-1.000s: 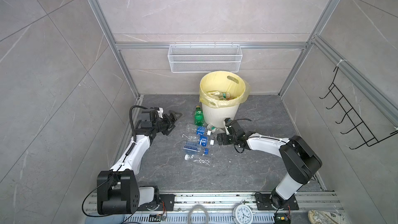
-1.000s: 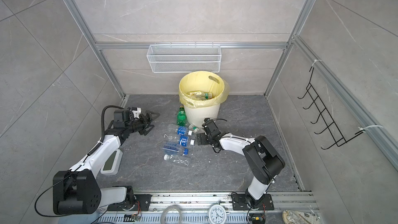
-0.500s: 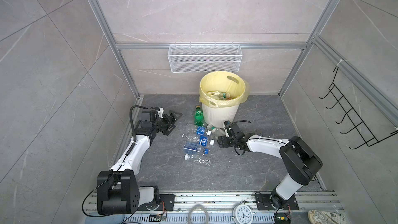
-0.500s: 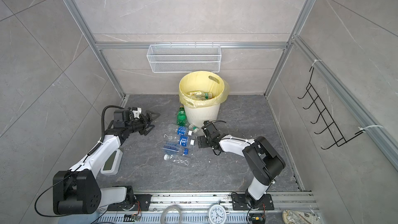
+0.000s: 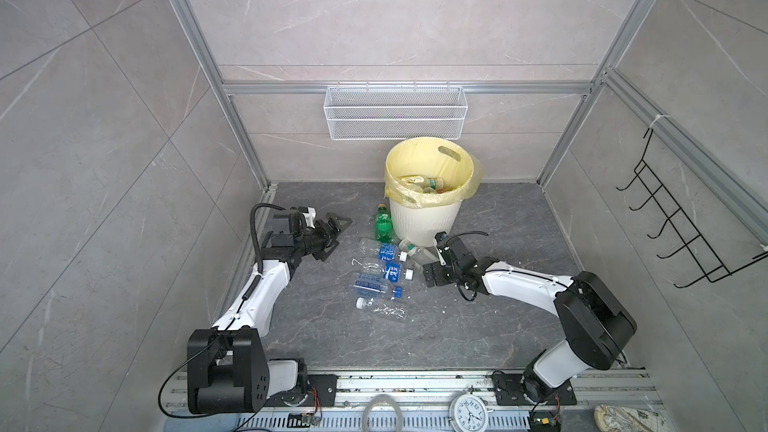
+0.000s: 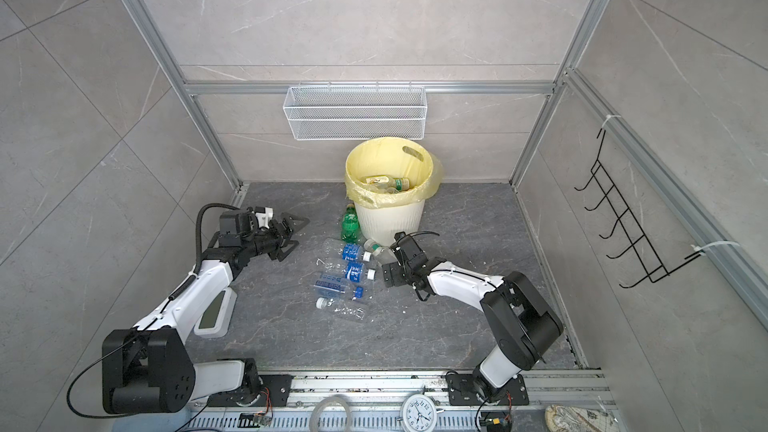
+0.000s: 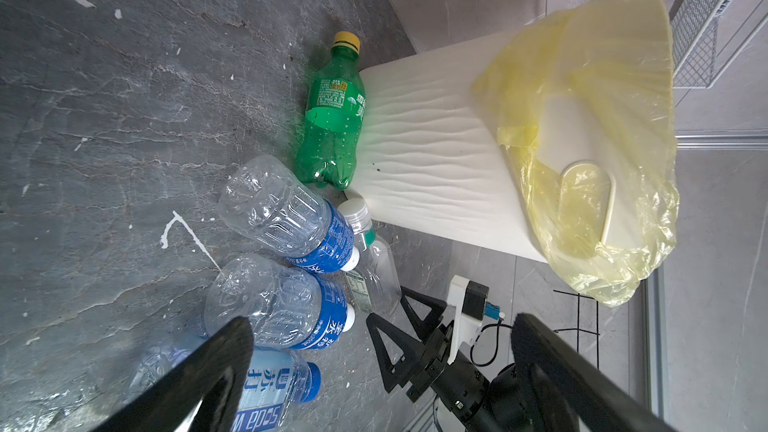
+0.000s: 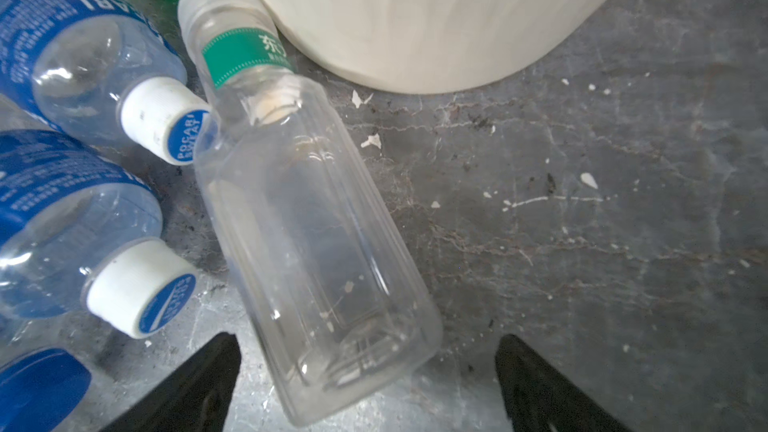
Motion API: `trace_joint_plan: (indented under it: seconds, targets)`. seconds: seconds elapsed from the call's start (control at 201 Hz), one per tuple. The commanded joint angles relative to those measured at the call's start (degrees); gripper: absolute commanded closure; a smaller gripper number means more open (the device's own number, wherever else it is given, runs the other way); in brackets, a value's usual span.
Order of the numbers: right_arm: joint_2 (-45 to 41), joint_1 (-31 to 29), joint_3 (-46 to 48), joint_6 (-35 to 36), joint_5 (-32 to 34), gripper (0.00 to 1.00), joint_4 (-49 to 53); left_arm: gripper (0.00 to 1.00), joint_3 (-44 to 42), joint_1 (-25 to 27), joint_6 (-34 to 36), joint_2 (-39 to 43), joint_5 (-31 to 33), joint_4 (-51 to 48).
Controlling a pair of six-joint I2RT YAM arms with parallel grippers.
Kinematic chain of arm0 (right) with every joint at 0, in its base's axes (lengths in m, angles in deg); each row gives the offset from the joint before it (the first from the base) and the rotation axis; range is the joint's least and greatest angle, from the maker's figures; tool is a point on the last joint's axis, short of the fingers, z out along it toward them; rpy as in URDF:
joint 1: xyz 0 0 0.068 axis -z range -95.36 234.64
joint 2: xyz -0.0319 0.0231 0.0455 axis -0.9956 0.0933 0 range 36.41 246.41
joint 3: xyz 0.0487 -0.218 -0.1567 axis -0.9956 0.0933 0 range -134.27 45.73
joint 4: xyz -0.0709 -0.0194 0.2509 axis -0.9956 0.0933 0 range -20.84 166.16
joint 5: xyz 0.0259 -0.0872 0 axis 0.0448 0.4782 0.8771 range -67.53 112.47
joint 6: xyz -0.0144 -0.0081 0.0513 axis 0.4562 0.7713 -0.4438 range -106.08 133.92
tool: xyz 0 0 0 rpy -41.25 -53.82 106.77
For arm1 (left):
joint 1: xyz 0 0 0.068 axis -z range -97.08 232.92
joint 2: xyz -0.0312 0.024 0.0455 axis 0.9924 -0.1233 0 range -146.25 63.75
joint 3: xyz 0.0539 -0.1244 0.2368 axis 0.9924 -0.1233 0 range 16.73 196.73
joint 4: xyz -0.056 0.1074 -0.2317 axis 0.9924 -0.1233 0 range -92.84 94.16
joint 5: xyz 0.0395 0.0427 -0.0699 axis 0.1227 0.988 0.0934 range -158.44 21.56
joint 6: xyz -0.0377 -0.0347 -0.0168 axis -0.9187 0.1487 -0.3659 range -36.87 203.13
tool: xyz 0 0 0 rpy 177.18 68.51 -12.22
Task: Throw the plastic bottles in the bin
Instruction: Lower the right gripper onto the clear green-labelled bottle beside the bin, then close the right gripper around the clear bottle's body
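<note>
Just beside the bin (image 5: 424,218) lies a clear bottle (image 8: 316,243), between the wide-open fingers of the right gripper (image 8: 365,340); left of the bin, the left gripper (image 5: 336,236) hangs open, empty.

One white cap (image 8: 166,124) reads "POCARI SWEAT", a blue-capped bottle's label (image 7: 266,398) says "soda", a green neck band (image 8: 245,56) "东".

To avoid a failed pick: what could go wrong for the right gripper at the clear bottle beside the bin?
The clear bottle lies slanted, only its base end inside the open right gripper; closing may eject it.
Its shoulder seems to touch the cap of a blue-labelled bottle, so lifting may roll that neighbour.
</note>
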Motion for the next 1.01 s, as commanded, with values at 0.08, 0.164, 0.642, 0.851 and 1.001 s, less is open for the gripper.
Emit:
trace_joint_plan:
  seconds: [0.08,0.164,0.642,0.851,1.001]
  targets:
    - [4.81,-0.34,-4.5,4.14,0.93,0.0,-0.14,0.0,-0.17,-0.29,-0.59,-0.14,-1.35,2.24]
    - [6.58,-0.34,-5.87,5.19,0.5,0.01,-0.12,0.0,-0.17,-0.29,-0.61,-0.27,-1.38,2.25]
    - [8.03,-0.3,-4.23,5.6,0.93,0.21,-1.63,0.0,0.0,-0.27,-0.83,-0.84,-1.74,2.22]
    - [5.73,-0.49,-2.09,4.72,0.71,0.29,-1.71,0.0,-0.06,-0.28,-0.76,-0.84,-1.7,2.21]
    - [3.31,-0.68,-0.15,3.97,0.75,0.32,-1.64,0.0,-0.13,-0.29,-0.78,-0.82,-1.69,2.23]
